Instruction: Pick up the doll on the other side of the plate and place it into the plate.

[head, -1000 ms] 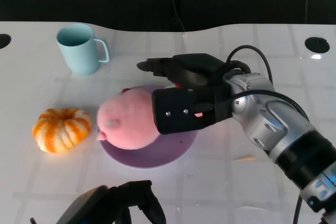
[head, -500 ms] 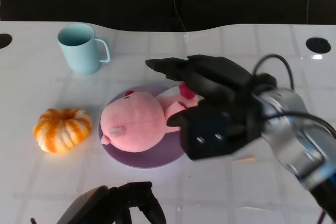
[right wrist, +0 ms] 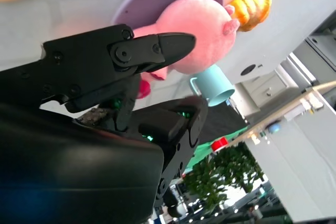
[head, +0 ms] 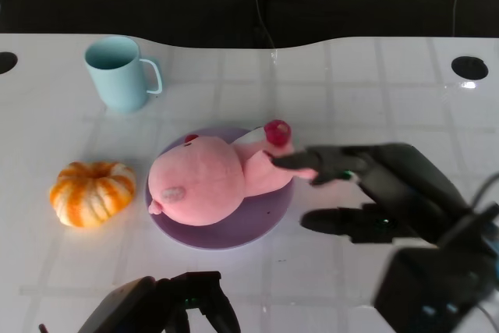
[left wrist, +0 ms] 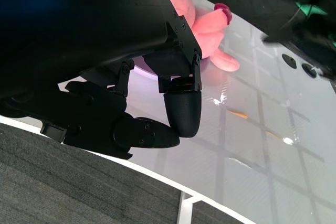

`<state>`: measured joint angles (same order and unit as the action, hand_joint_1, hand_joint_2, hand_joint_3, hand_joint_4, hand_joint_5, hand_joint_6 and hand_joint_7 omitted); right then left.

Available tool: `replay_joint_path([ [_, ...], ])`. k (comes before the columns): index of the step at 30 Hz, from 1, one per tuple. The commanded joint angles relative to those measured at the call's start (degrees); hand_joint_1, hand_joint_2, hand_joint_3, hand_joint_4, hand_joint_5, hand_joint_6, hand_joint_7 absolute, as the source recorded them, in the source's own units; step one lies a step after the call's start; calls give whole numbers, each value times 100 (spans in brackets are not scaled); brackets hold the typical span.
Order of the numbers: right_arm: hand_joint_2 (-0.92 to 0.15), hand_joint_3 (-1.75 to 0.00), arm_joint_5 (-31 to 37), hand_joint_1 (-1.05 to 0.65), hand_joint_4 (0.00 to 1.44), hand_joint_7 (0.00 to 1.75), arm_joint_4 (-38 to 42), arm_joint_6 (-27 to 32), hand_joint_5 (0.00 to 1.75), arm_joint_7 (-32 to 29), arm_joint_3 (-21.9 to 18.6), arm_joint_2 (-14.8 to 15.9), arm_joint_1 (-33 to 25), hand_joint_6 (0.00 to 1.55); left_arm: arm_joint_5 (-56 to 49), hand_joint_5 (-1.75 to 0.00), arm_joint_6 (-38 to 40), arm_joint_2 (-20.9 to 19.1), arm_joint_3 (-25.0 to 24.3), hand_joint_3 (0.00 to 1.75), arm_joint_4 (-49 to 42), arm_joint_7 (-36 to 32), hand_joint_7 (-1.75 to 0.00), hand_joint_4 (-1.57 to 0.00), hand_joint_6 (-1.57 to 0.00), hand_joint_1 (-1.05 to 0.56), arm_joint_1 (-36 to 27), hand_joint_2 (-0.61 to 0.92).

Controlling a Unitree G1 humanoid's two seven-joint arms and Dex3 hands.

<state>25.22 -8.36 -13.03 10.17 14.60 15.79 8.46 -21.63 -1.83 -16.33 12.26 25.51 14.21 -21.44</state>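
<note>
**Doll on the plate, right robot hand clear of it**

We see the doll (head: pixel 209 181) lying on its side on the plate (head: pixel 265 222), just ahead and to the left of our right robot hand (head: pixel 366 193). Its head hangs slightly over the plate's rim on the side away from that robot hand, while its limbs point toward the fingers (head: pixel 300 160). The right robot hand is wide, fingers spread and holding nothing; the upper fingertip lies close to the doll's limb, though we cannot tell if they touch. We judge the placement done, with the fingers apart so the doll lies free.

Our left robot hand (head: pixel 168 306) sits low at the near edge of the surface (head: pixel 390 91), nearer than the plate, fingers curled in on nothing, kept out of the way.

Beyond the left robot hand, a pumpkin (head: pixel 91 191) sits beside the plate, and a cup (head: pixel 117 72) stands farther off.
</note>
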Motion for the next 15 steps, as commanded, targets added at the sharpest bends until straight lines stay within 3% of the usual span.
replay_joint_path([
  [1, -92, -7, -313, -24, 91, 27, -201, -277, 123, -71, -338, 215, -435, 89, 28, -159, -73, -93, -61, 27, -47, -31, -115, -68, -71, -29, -13, 90],
  [3, -92, -5, -387, -22, 92, 28, -283, -358, 134, -37, -455, 301, -655, 94, 9, -159, -91, -99, -65, 27, -68, -37, -115, -68, -71, -29, -8, 90],
  [8, -92, -3, -508, -20, 84, 28, -464, -500, 139, 31, -671, 485, -1181, 101, -5, -160, -136, -94, -61, 27, -107, -47, -114, -68, -71, -29, 6, 90],
  [15, -92, -5, -545, -16, 80, 26, -675, -686, 128, 6, -918, 608, -1844, 106, -16, -160, -184, -92, -67, 26, -180, -60, -114, -68, -71, -30, 17, 91],
])
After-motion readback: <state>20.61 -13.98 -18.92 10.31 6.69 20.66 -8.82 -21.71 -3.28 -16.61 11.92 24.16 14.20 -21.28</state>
